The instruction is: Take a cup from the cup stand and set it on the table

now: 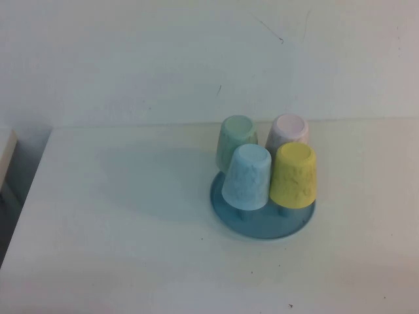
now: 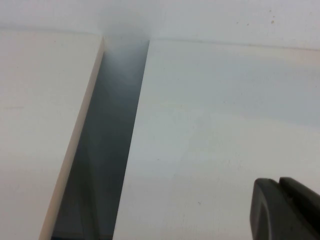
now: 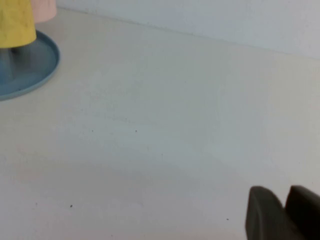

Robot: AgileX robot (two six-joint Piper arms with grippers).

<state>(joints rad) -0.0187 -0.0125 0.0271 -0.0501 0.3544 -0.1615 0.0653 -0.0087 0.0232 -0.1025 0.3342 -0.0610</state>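
The pale yellow cup point(image 1: 294, 174) sits upside down on a peg at the front right of the blue cup stand point(image 1: 262, 226), right of the middle of the white table point(image 1: 118, 216). In the right wrist view the cup point(image 3: 16, 22) and the stand's rim point(image 3: 30, 70) show at the frame's edge, well away from my right gripper point(image 3: 285, 192), which is shut and empty over bare table. My left gripper point(image 2: 278, 181) is shut and empty over the table's left part. Neither gripper shows in the high view.
A light blue cup point(image 1: 247, 176), a pale green cup point(image 1: 236, 139) and a pink cup point(image 1: 288, 133) also sit upside down on the stand. A dark gap point(image 2: 107, 140) separates the table's left edge from another white surface. A white wall stands behind.
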